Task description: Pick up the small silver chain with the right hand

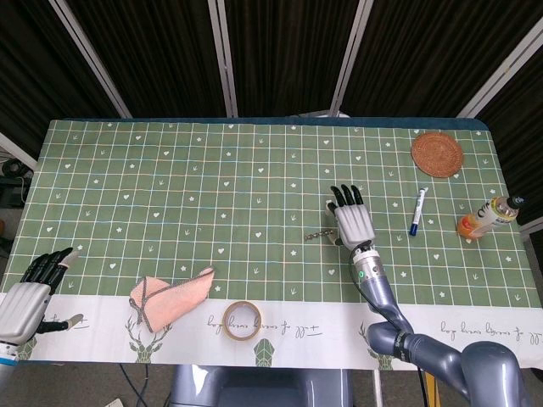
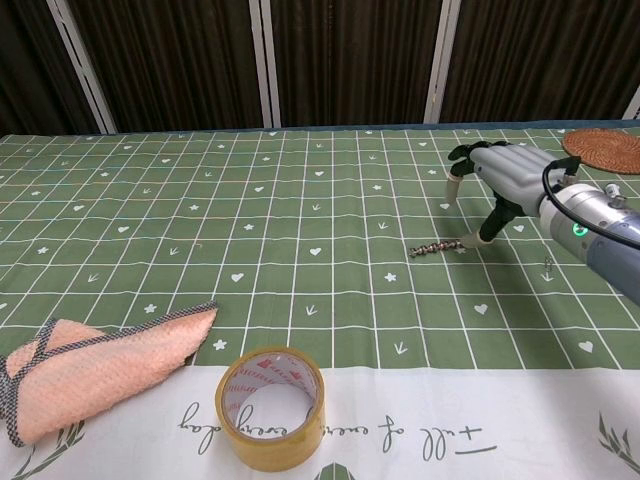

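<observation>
Head view: green cloth (image 1: 170,186) with white squares over the table, dark curtains behind. Right hand (image 1: 353,222) near the middle, palm down, fingers (image 1: 346,196) spread and pointing away, nothing held. Chain (image 1: 320,236) flat on the cloth just left of that hand, one end right by the thumb side. Chest view: same chain (image 2: 437,246) a short silvery line on the cloth, thumb tip of the right hand (image 2: 510,172) down at its right end; cannot tell if touching. Other fingers (image 2: 456,183) apart, one tip down on the cloth farther back. Left hand (image 1: 30,288) at the near left corner, fingers a little apart, empty. Pink rag (image 1: 166,297) near the front edge, rag (image 2: 95,368) folded with a grey trim. Tape roll (image 1: 241,320) just right of it, standing flat, tape roll (image 2: 271,405) yellow. Far right: woven mat (image 1: 438,153), blue pen (image 1: 418,211), orange bottle (image 1: 487,216) standing upright near the edge.
</observation>
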You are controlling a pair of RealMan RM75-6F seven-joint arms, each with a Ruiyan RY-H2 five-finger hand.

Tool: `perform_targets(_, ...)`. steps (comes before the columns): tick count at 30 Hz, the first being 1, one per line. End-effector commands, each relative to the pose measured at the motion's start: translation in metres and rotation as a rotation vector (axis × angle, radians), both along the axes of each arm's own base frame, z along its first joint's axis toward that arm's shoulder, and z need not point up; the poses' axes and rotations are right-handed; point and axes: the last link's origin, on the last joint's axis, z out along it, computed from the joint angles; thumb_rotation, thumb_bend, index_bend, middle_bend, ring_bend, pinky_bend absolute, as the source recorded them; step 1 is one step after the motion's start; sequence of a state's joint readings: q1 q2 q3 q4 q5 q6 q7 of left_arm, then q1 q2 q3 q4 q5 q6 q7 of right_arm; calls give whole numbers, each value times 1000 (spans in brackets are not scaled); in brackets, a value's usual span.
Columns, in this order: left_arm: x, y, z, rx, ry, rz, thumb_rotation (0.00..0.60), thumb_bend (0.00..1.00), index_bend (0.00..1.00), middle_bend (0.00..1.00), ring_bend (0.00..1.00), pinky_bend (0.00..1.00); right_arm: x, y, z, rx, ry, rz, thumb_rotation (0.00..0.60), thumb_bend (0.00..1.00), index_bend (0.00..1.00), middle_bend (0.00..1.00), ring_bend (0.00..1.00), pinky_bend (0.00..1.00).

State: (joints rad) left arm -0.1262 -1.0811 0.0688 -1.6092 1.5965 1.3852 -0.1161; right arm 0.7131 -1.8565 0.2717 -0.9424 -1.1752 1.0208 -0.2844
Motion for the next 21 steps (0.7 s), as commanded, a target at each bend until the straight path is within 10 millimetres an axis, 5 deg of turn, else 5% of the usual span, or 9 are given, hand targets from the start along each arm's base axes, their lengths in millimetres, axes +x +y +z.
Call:
perform_targets(1, 0, 1, 0, 3, 1, 1, 600, 68, 0, 0, 0, 0, -4, 2, -1, 9, 4, -2, 600, 89, 411, 79, 0, 0)
perform_targets(21, -2, 2, -1, 8, 0, 19, 600, 81, 0, 0, 0, 0, -10, 1, -13, 33, 30, 2, 600, 169, 434, 95, 0, 0)
